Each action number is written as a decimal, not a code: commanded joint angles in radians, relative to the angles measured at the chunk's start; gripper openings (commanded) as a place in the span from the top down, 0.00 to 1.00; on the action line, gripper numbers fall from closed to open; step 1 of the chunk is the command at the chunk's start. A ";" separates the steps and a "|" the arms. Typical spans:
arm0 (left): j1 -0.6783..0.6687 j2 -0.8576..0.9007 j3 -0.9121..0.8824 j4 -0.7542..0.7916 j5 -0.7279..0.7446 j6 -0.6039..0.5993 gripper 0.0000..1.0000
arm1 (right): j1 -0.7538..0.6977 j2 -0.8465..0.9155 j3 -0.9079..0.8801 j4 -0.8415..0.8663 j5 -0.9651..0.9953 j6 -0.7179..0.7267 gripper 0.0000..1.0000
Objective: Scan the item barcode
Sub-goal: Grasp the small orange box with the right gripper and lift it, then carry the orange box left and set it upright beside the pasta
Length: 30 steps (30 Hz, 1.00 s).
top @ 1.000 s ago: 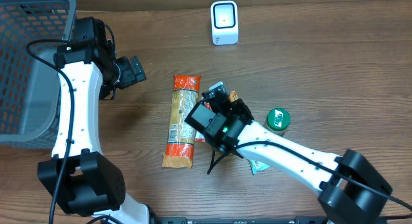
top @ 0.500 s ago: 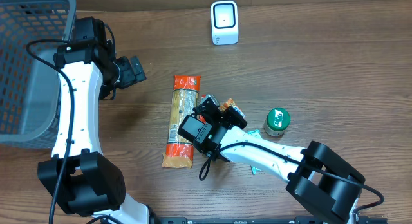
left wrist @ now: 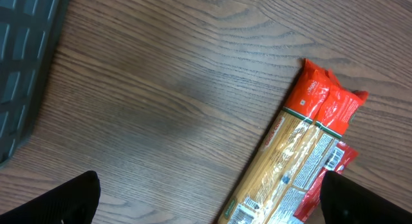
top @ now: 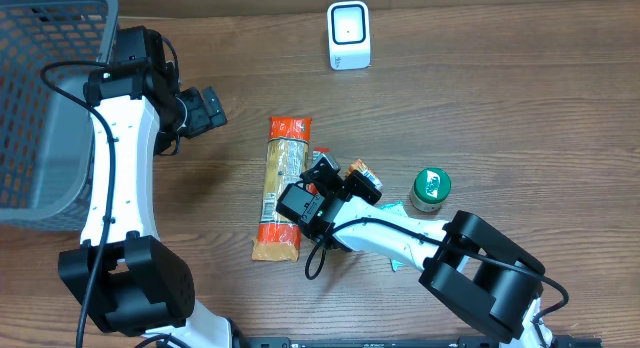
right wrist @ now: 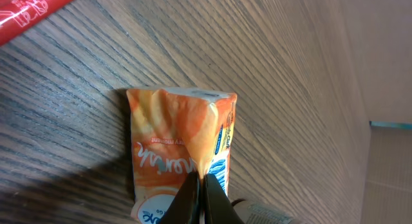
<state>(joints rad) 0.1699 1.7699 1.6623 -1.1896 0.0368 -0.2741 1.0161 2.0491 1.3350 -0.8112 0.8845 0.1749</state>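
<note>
My right gripper (right wrist: 201, 193) is shut, its two dark fingers pinching a fold of a small orange packet (right wrist: 168, 143) just above the wooden table. Overhead, that packet (top: 363, 174) shows beside the right gripper (top: 347, 184), between a long pasta pack (top: 283, 188) and a green-lidded jar (top: 432, 187). The white barcode scanner (top: 349, 35) stands at the back of the table, well away from the packet. My left gripper (top: 206, 109) hangs open to the left of the pasta pack (left wrist: 290, 153), holding nothing, with both fingertips (left wrist: 67, 198) spread wide at the bottom of its view.
A grey mesh basket (top: 40, 98) fills the far left, and its edge (left wrist: 19, 63) shows in the left wrist view. A pale wrapper (top: 401, 256) lies under the right arm. Bare wood lies between the pasta pack and the scanner.
The right wrist has turned and come down toward the table, and the orange packet now shows beside it. The left arm has not moved.
</note>
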 commanded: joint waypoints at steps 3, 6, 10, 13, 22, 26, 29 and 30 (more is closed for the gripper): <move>-0.006 0.002 0.018 -0.002 -0.003 0.016 0.00 | 0.006 0.012 -0.001 0.005 0.012 0.000 0.96; -0.006 0.002 0.018 -0.002 -0.003 0.016 0.00 | 0.006 0.012 -0.001 0.005 0.012 0.001 0.95; -0.006 0.002 0.018 -0.002 -0.003 0.016 0.00 | 0.006 0.012 0.000 0.004 0.012 0.003 0.85; -0.006 0.002 0.018 -0.002 -0.003 0.016 0.00 | 0.006 0.012 0.000 0.001 0.012 0.003 0.84; -0.006 0.002 0.018 -0.002 -0.003 0.016 0.00 | 0.006 0.010 0.002 0.000 -0.035 0.005 0.67; -0.006 0.002 0.018 -0.002 -0.003 0.016 0.00 | 0.006 -0.010 0.003 0.002 -0.056 0.007 0.55; -0.006 0.002 0.018 -0.002 -0.003 0.016 0.00 | 0.005 -0.042 0.010 -0.002 -0.105 0.008 0.46; -0.006 0.002 0.018 -0.002 -0.003 0.016 0.00 | 0.004 -0.056 0.015 -0.003 -0.126 0.008 0.44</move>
<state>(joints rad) 0.1699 1.7699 1.6623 -1.1896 0.0368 -0.2741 1.0161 2.0506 1.3350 -0.8139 0.8207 0.1745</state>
